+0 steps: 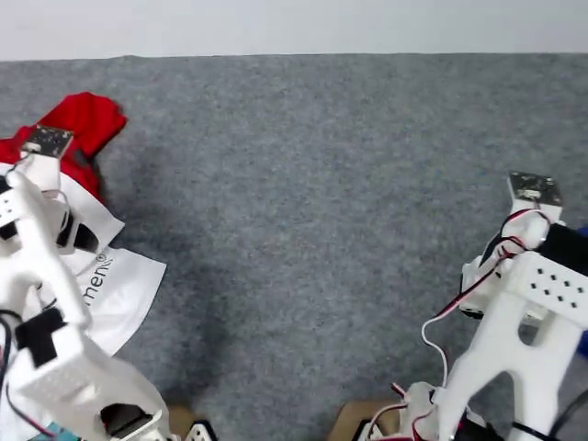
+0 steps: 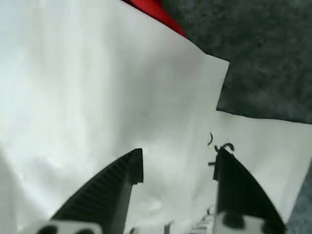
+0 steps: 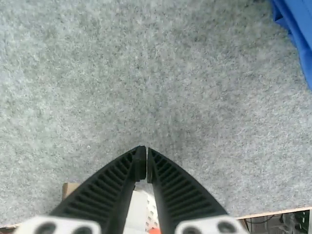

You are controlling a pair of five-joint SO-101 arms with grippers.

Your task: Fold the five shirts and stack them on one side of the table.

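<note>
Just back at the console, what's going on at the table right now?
The left gripper hangs open just above a rumpled white shirt with dark print at the left edge of the grey felt table. A red shirt peeks out at its far side. The right gripper is shut on nothing over bare felt, with a blue cloth beside it. Nothing looks folded or stacked yet.

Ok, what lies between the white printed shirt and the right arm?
Only bare grey felt table cover. The high view shows nothing on it from the white printed cloth shirt across to the right arm.
</note>
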